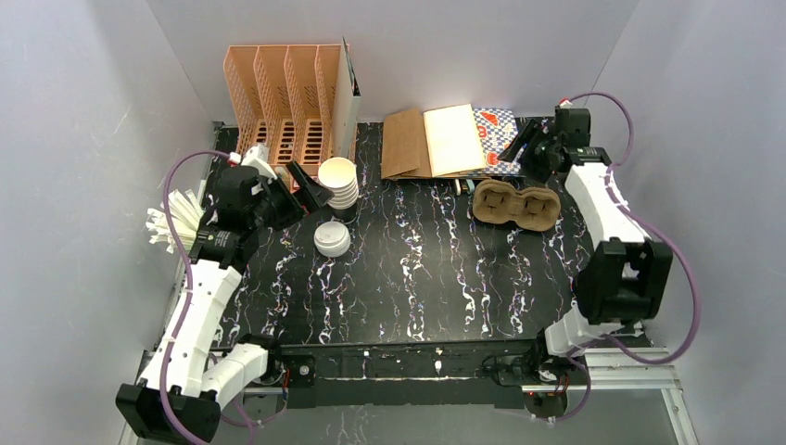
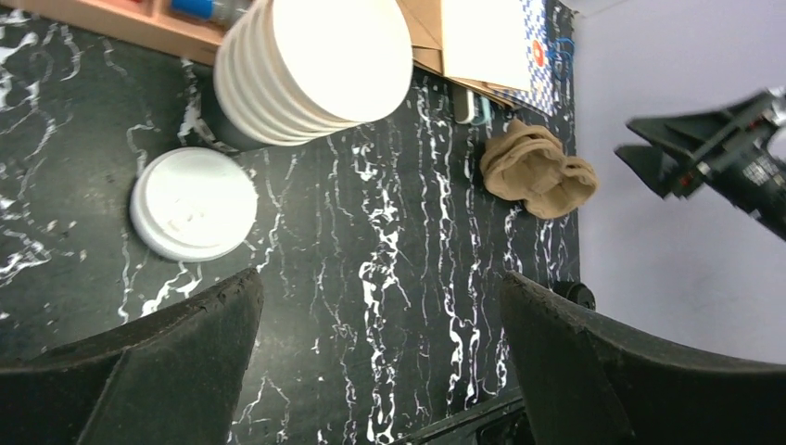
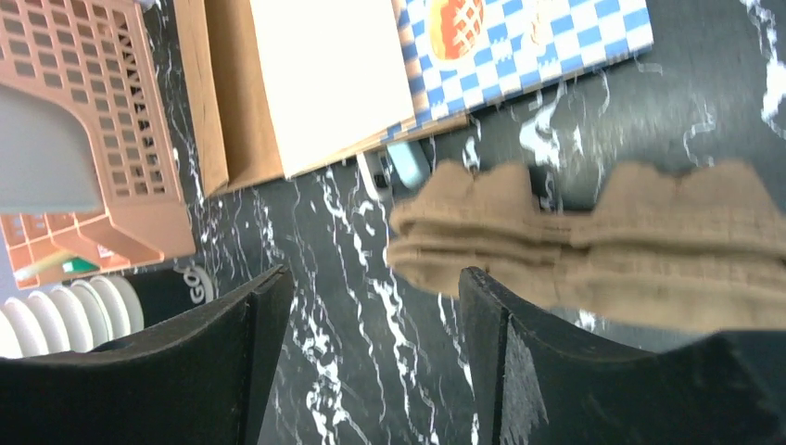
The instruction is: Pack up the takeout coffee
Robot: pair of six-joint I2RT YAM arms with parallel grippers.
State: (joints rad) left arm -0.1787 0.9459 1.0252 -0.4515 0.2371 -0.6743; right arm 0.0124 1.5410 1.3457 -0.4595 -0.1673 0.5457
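Note:
A stack of white paper cups (image 1: 338,182) stands at the back left of the table, with round white lids (image 1: 331,238) just in front of it. My left gripper (image 1: 309,188) hovers open right beside the stack, holding nothing. In its wrist view the cups (image 2: 315,65) and lid (image 2: 193,202) lie beyond its fingertips, apart from the left gripper (image 2: 380,283). The brown pulp tray (image 1: 514,206) lies at the back right. My right gripper (image 1: 515,148) is open above its far edge, empty; in that wrist view the tray (image 3: 593,236) sits by the right gripper (image 3: 375,278).
An orange slotted organizer (image 1: 283,107) stands at the back left. Brown and white paper bags (image 1: 436,141) and a blue checkered bag (image 1: 496,130) lie flat at the back. White straws (image 1: 176,221) stick out at the left edge. Grey walls enclose the table.

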